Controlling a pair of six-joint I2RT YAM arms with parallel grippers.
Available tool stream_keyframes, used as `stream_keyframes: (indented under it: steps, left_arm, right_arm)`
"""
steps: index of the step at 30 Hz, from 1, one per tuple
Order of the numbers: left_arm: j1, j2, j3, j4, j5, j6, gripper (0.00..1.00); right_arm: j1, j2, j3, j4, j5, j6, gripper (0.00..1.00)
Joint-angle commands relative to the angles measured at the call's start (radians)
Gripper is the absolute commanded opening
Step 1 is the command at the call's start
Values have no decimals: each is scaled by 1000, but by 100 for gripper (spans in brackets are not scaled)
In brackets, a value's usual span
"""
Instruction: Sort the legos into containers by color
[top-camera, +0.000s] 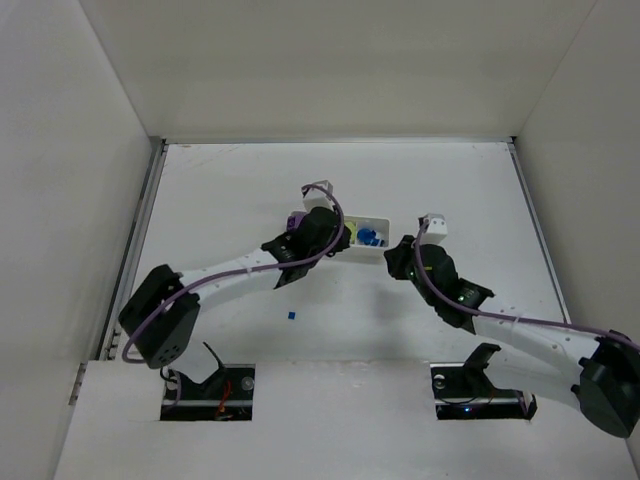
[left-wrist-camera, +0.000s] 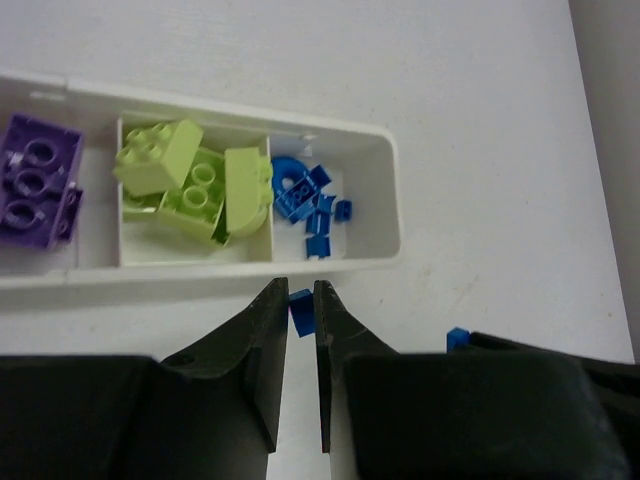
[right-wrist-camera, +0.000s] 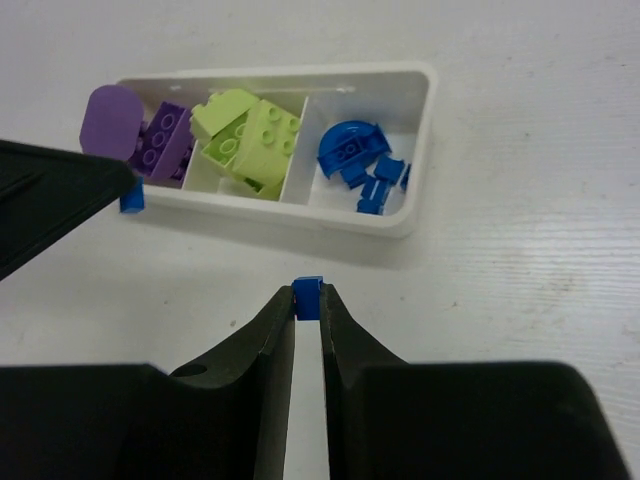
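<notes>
Blue plastic is sitting in both claws. The left gripper (left-wrist-camera: 300, 292) is squeezing a tiny blue piece (left-wrist-camera: 301, 310) between nearly closed fingertips, just before the near wall of the tray (left-wrist-camera: 200, 272). The right gripper (right-wrist-camera: 308, 302) is pinching a second blue piece (right-wrist-camera: 308, 295) the same way, a little back from that wall. Purple bricks (left-wrist-camera: 35, 180) are lying in the left compartment, yellow-green bricks (left-wrist-camera: 195, 180) in the middle and loose blue pieces (left-wrist-camera: 305, 195) in the right. A stray blue piece (top-camera: 291, 316) is lying on the white table (top-camera: 450, 190) near the left arm.

Tray (left-wrist-camera: 392, 190): purple bricks (left-wrist-camera: 35, 180), green bricks (left-wrist-camera: 190, 180), blue pieces (left-wrist-camera: 305, 195); stray blue piece (top-camera: 290, 316), seemingly, outside.
</notes>
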Motion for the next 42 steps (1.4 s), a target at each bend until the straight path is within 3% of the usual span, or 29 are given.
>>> stream_keyframes:
  steps: [1,7,16,20,25,32,39,42]
  left_arm:
    - [21,87,111,102,45,38,12]
    - [21,260,249,104,76,48,14]
    - [25,275,280,104,73,67,34]
    - [28,187,203,101,60,87,33]
    - [11,2,-10,79,-13,113,31]
    - [-25,-299,-288,-106,-131,88,31]
    - [-76,-483,-426,-353,-171,-21,31]
    - [-105,-515,-454,-422,-171,-63,31]
  right_arm:
    - [-39,-44,-18,24,-23,27,20]
    - [-68,-29,-21,36,-50,34,20]
    - [-73,-9,8,30,-53,35,20]
    - [-79,63,52,41,-56,43,20]
    - [-105,207,135,79,-56,20,20]
    - [-160,345,230,99,-71,-6,21]
    - [-163,381,278,98,-59,-14,40]
    - [-162,355,270,95,-50,-17,42]
